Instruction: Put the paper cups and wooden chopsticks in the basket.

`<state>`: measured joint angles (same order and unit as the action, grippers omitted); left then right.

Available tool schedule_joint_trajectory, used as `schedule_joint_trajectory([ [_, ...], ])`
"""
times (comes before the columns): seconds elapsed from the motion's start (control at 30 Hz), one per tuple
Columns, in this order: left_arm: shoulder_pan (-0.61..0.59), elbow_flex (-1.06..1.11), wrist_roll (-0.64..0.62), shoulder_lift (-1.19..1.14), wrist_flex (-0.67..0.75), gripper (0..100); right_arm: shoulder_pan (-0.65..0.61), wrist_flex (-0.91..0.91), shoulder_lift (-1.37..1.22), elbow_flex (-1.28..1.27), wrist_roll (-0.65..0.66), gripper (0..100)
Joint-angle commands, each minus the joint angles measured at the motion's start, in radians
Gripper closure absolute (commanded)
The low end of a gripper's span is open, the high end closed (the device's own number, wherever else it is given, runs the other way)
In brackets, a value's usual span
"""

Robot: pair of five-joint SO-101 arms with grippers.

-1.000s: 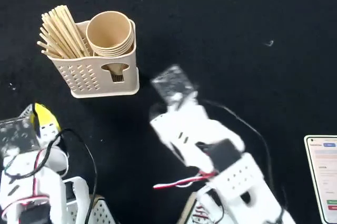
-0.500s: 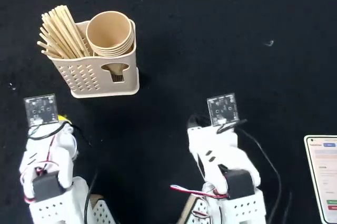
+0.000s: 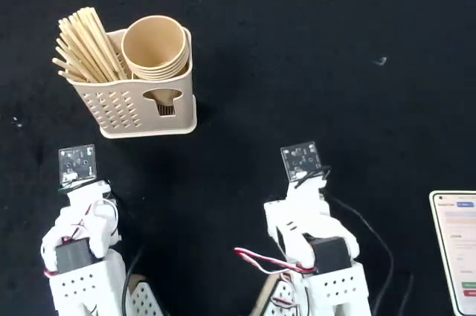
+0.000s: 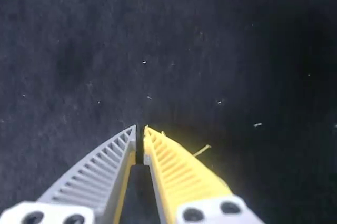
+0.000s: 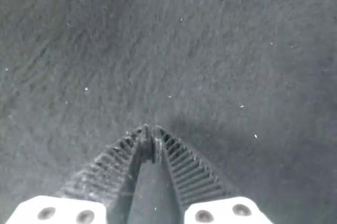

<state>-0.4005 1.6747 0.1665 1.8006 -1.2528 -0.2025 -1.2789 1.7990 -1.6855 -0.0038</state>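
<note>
- paper cups [image 3: 154,47] sit nested in one stack inside the basket [image 3: 145,111], in the compartment nearer to the right arm. the wooden chopsticks [image 3: 83,44] stand as a leaning bundle in the other compartment, just beside the stack.
- the left gripper [image 4: 140,129] has its jaws pressed together with nothing between them. it hangs over the black table [image 3: 335,71], well apart from the basket, on the robot's side of it.
- the right gripper [image 5: 149,129] is also pressed together and carries nothing, and it is also well apart from the basket.
- i judge that the loading is done, so the step in hand is to rest both arms away from the basket.
- to do this well, fold each arm low and slowly, with no swing toward the basket. the chopsticks lean out over its rim, and one touch can tip them out.
</note>
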Motion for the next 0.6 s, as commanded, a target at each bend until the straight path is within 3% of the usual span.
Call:
schedule_joint_trajectory([
  [0.0,-0.012,0.024,0.003,0.003,-0.009,97,0.018,-0.006,0.053,-0.001,0.000,98.7],
  [0.2,0.027,0.024,-0.008,0.003,-0.009,97,0.018,-0.006,0.053,-0.001,0.002,98.7],
  [0.37,0.143,0.024,-0.160,0.003,-0.009,97,0.018,-0.006,0.053,-0.001,0.002,98.7],
  [0.57,0.156,0.024,-0.281,0.003,-0.011,97,0.018,-0.006,0.053,-0.001,0.002,98.7],
])
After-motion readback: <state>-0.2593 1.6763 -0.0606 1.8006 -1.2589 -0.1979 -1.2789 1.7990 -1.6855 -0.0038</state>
